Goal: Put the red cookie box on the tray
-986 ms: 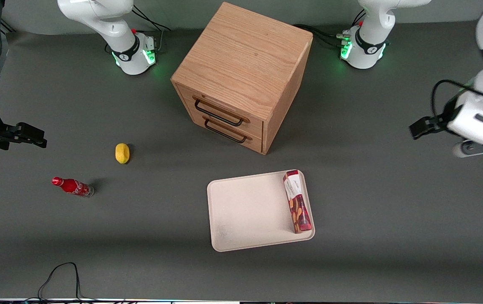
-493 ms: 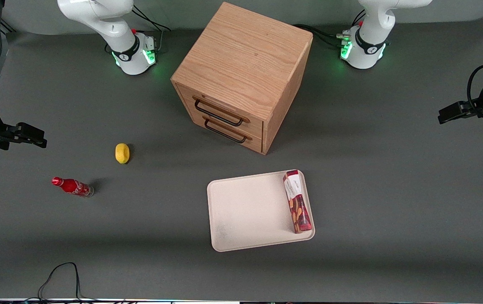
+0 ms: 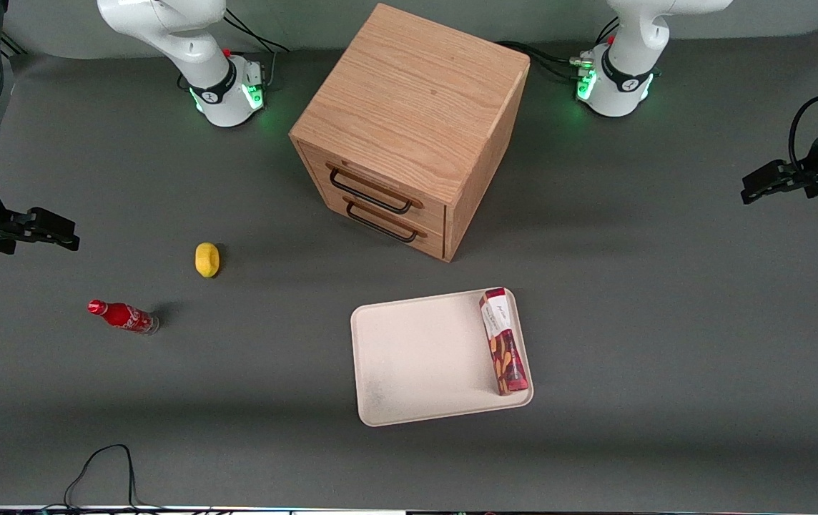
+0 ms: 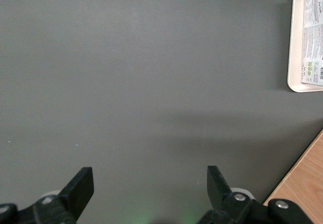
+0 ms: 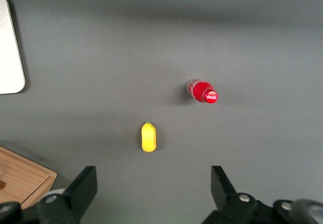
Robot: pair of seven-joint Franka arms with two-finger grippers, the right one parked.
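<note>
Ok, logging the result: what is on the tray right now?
Only the red cookie box lies on the tray, flat along its short edge toward the working arm's end. The tray surface under it is hidden. The gripper hangs open, away from both.

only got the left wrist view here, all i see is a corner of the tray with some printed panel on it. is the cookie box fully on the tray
Observer: Yes. In the front view the red cookie box lies flat inside the tray, along its short rim toward the working arm's end.
Operator: where's my gripper
Observer: The gripper is at the working arm's end of the table, well away from the tray, jaws open and empty.
Operator: anything else out there
Observer: A lemon and a cola bottle sit toward the parked arm's end.
</note>
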